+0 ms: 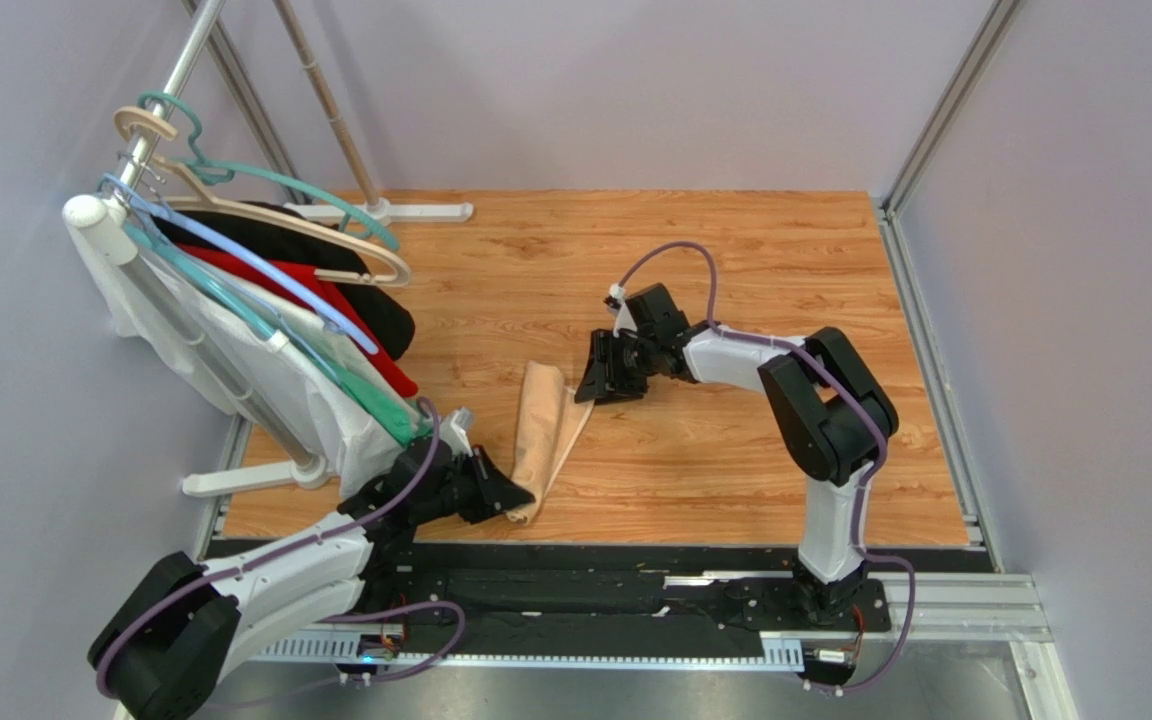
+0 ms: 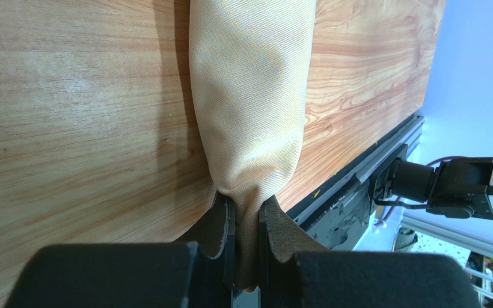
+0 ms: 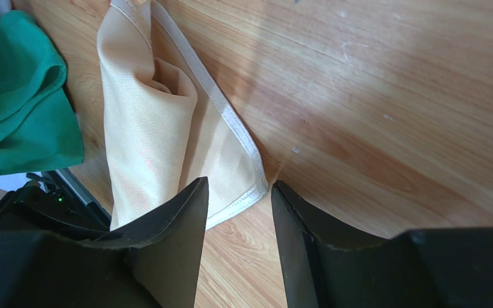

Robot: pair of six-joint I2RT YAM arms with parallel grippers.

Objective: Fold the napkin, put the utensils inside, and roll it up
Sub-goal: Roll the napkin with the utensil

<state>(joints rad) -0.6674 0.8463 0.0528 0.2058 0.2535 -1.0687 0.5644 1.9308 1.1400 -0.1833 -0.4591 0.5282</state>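
Note:
The pale peach napkin lies rolled into a narrow bundle on the wooden table, left of centre. My left gripper is shut on its near end; in the left wrist view the cloth is pinched between the jaws of that gripper. My right gripper is open and empty, just right of the bundle's far part. In the right wrist view the napkin shows a hemmed corner right in front of the spread jaws of that gripper. No utensils are visible.
A clothes rack with white, red, black and green garments on hangers stands at the table's left side. Green cloth lies close to the napkin's left. The table's black front rail runs along the near edge.

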